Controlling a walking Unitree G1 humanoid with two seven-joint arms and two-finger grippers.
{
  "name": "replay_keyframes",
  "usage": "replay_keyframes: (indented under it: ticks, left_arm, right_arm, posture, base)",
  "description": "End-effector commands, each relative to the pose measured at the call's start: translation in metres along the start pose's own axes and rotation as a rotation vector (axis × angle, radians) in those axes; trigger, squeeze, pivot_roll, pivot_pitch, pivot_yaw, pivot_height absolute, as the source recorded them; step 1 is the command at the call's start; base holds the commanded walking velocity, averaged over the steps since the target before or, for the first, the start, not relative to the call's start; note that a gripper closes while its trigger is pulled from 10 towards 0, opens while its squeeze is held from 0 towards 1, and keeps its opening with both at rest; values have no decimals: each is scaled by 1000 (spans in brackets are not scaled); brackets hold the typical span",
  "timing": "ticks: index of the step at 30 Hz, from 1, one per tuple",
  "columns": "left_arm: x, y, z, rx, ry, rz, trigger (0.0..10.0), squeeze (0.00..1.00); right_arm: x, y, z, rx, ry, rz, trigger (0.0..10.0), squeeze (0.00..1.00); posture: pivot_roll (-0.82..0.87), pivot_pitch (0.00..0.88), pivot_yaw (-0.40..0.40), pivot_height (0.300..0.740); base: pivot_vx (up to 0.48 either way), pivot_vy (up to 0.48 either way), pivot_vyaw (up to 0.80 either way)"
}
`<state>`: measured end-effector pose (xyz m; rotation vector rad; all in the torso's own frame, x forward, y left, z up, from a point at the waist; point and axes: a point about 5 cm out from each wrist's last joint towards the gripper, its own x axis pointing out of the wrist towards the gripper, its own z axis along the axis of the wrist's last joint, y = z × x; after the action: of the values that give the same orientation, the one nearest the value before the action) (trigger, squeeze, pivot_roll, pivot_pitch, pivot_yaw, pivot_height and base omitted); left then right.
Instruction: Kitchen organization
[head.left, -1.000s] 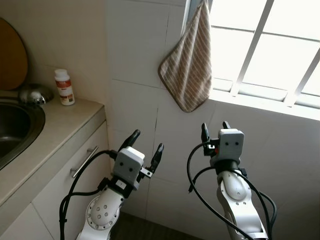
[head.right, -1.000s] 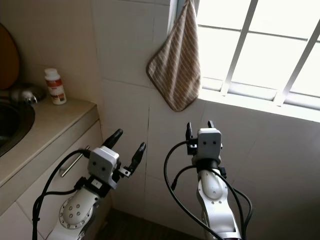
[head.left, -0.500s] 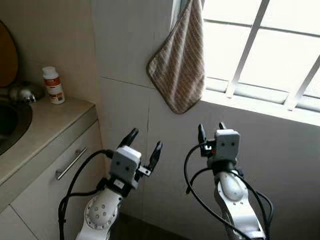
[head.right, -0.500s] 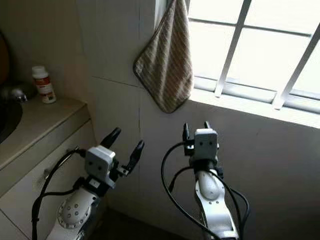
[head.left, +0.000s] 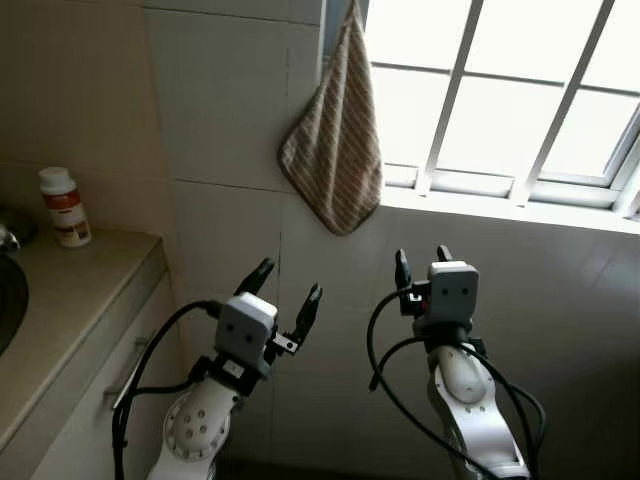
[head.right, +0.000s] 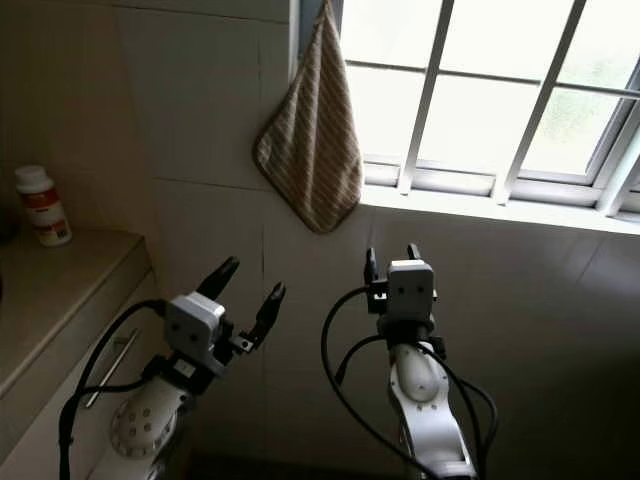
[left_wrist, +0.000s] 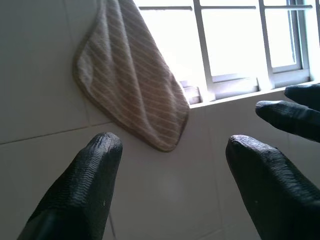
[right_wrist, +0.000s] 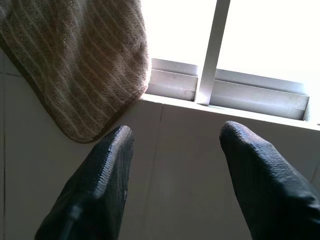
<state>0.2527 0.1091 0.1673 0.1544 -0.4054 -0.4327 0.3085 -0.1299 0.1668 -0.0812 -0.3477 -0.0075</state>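
Left eye view: both arms raised before a tiled wall (head.left: 230, 150), nothing gripped. Left gripper (head.left: 285, 290) spread wide, empty, fingertips short of the tiles with bare wall between and beyond them. Right gripper (head.left: 422, 262) likewise parted and empty, just below the window sill (head.left: 500, 205). Striped towel (head.left: 333, 140) hung by one corner at the window's edge, above and between the two sets of fingers, lowest tip well above the left fingertips; hanging point cut off at the frame's top. Counter (head.left: 60, 290) off to the left of the left fingers, rounded edge running toward the wall, a white bottle (head.left: 64, 207) near its back corner. Drawer handle (head.left: 125, 370) below the counter edge, partly hidden by the left arm's cable. Sink barely visible at the frame's border. Window panes washed out by glare.
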Motion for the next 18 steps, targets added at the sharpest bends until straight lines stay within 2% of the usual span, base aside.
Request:
replay_keyframes:
  ticks: [1, 5, 8, 18]
  left_arm:
    - [2, -4, 3, -5, -22, -10, 10000, 0]
    - [3, -6, 2, 2, -5, -28, 10000, 0]
    - [3, -7, 1, 7, -1, -37, 10000, 0]
    - [2, -8, -1, 21, 10, -45, 10000, 0]
  right_arm:
    - [1, -5, 0, -20, 0, -13, 10000, 0]
    - [1, -5, 0, -21, -2, -13, 10000, 0]
    - [2, -5, 0, -22, -2, -16, 10000, 0]
    - [3, -4, 0, -21, -3, -14, 10000, 0]
  posture:
    - [52, 0, -66, 740]
    - [48, 0, -65, 740]
    - [48, 0, -65, 740]
    - [51, 0, -66, 740]
  base:
    - [0, 0, 0]
    - [0, 0, 0]
    - [0, -454, -800]
    - [0, -454, -80]
